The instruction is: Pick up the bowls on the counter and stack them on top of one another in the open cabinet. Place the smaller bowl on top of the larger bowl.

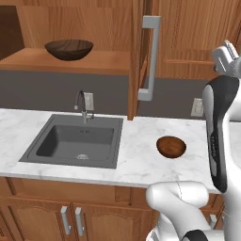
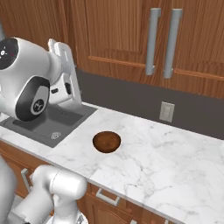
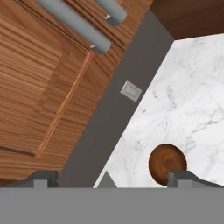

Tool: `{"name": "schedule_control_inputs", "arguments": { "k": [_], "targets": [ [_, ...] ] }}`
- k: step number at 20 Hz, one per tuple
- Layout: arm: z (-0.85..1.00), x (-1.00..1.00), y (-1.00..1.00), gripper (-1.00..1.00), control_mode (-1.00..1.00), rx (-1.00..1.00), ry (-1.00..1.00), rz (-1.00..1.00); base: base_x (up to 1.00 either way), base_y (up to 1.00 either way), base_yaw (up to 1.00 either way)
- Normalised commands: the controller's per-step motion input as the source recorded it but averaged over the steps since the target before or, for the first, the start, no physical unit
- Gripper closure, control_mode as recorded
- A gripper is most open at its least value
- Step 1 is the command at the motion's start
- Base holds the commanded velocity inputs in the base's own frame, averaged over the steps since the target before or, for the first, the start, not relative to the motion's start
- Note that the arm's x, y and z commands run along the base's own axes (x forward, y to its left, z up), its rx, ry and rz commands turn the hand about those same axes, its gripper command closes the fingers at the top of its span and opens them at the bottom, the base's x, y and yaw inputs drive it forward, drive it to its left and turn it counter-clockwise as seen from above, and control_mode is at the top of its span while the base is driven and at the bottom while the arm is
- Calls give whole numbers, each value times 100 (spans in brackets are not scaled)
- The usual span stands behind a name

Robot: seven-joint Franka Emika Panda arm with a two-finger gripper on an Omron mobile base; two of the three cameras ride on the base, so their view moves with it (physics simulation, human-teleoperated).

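Observation:
The larger bowl (image 1: 68, 49), wide and dark brown, sits on the shelf of the open cabinet (image 1: 101, 62). The smaller bowl (image 1: 171, 146), reddish-brown, rests on the white marble counter (image 1: 136, 155) right of the sink, also seen as the smaller bowl (image 2: 106, 141) in the right base view. In the hand view my gripper (image 3: 111, 179) is open, its fingertips (image 3: 183, 176) far apart with nothing between them. It hangs well above the counter. The smaller bowl (image 3: 166, 162) lies just beyond the right fingertip, partly hidden by it.
The cabinet's open door juts out over the counter edge-on, its grey bar handle (image 1: 150, 56) between shelf and arm. A dark sink (image 1: 75, 139) with faucet (image 1: 84, 106) lies left. An outlet (image 2: 166, 111) sits on the grey backsplash. Closed wall cabinets (image 2: 153, 39) hang above.

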Motion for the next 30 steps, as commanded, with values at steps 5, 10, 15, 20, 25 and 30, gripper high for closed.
{"name": "schedule_control_inputs", "arguments": {
  "k": [5,10,15,20,25,30],
  "targets": [
    [-15,-4,-14,-100,-100,10,-1,13,0,0,0],
    [-22,0,-10,-100,-100,4,8,13,0,0,0],
    [-28,1,-8,-100,-100,1,16,11,0,0,0],
    [-25,-1,-10,-100,-100,4,16,11,0,0,0],
    [-33,-3,-4,-100,-100,6,3,13,0,0,0],
    [-50,-5,1,-100,-100,3,-4,12,0,0,0]
  ]
}}
